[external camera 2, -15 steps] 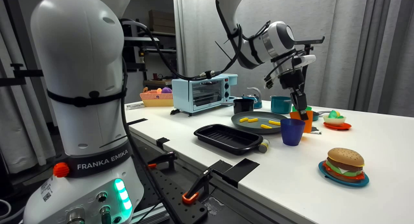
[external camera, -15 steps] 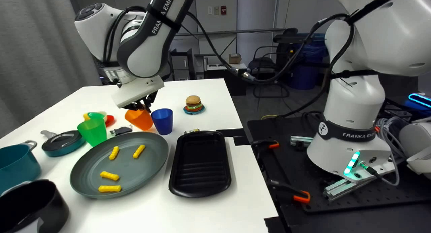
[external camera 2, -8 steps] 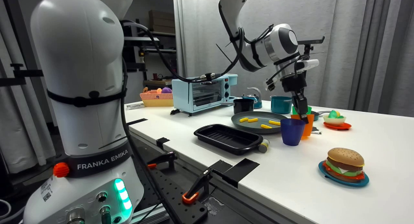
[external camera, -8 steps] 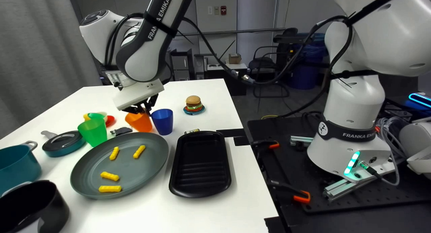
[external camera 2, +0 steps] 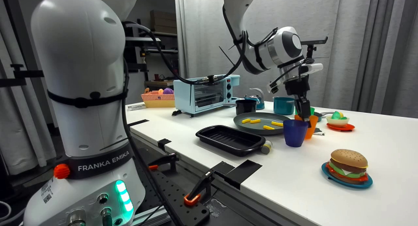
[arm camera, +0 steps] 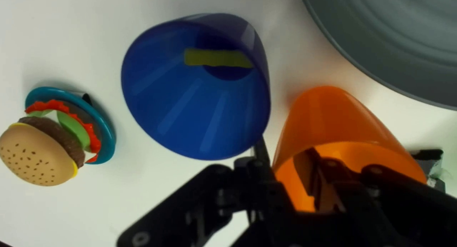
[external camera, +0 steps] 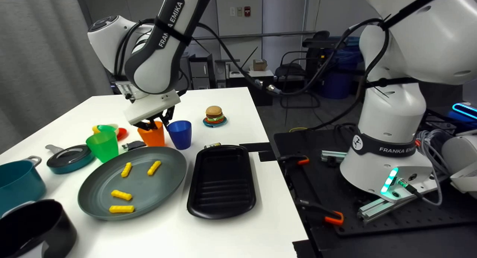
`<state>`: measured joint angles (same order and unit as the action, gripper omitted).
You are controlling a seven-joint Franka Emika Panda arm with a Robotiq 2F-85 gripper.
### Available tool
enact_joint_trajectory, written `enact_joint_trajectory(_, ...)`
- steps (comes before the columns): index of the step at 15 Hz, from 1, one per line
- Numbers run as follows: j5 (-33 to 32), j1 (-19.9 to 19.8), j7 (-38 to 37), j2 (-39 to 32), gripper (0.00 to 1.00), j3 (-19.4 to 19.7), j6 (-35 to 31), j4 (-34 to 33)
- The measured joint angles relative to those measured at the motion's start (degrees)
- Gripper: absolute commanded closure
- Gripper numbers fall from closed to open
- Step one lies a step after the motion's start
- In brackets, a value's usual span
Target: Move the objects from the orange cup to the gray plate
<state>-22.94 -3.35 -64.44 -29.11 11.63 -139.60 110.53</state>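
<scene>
Yellow pieces (external camera: 154,167), four of them, lie on the gray plate (external camera: 167,176); in an exterior view one sits toward twelve o'clock, one toward half past one, two toward seven. Just beyond the plate's rim, near twelve o'clock, stands the orange cup (external camera: 155,138), with the blue cup (external camera: 180,135) just beside it at three o'clock. The end effector (external camera: 159,126) is spread, straddling the orange cup's rim. Another yellow piece (arm camera: 212,58) lies inside the blue cup.

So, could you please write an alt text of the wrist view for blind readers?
Robot fingers stand apart, one inside an orange cup, one between it and a blue cup holding a yellow piece. A toy hamburger sits at left, part of a gray plate at upper right.
</scene>
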Motion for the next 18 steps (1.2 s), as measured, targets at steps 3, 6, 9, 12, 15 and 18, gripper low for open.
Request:
enact_joint_trajectory(3, 0.0, 0.21, 0.49, -0.95, 0.19, 0.03, 0.0, -0.29)
enact_joint_trajectory(6, 0.0, 0.42, 1.17, -1.42, 0.01, 0.19, 0.0, -0.88)
enact_joint_trajectory(9, 0.0, 0.76, 1.57, -1.5, 0.0, 0.59, 0.0, -1.66)
enact_joint_trajectory(12, 0.0, 1.37, 1.66, -1.49, 0.0, 1.33, 0.0, -2.63)
enact_joint_trajectory(15, 0.0, 1.85, 1.66, -1.24, 0.0, 1.91, 0.0, -3.46)
enact_joint_trajectory(18, -0.24, 2.72, 1.66, -0.46, 0.0, 2.53, 0.0, -3.97)
